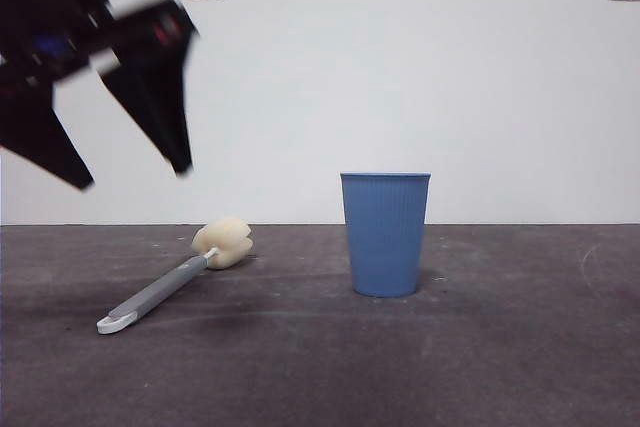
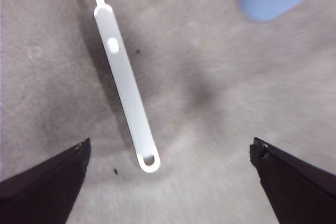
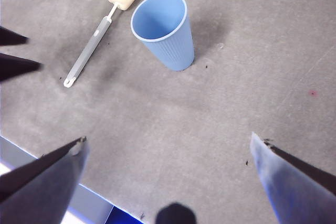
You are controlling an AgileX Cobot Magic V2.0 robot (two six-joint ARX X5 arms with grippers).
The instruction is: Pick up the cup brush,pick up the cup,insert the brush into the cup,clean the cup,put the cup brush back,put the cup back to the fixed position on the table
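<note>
Lying flat on the table [image 1: 520, 347], the cup brush [image 1: 170, 285] is seen left of the cup [image 1: 385, 234], well apart from it, with the sponge head pointed back toward the wall and the white looped end nearest the camera. The cup is stood upright, mouth up, and nothing is held inside it.

The left gripper [image 2: 168, 169] is hung above the brush handle, up off the table, jaws spread wide with nothing pinched between them. In the front view it's shown as the big dark shape at the upper left, a bit blurred. The looped end of the handle is framed roughly between its two jaws in the left wrist view.

The right gripper [image 3: 168, 156] is kept high over the table, also spread wide and empty, with cup and brush both seen well away from it.
</note>
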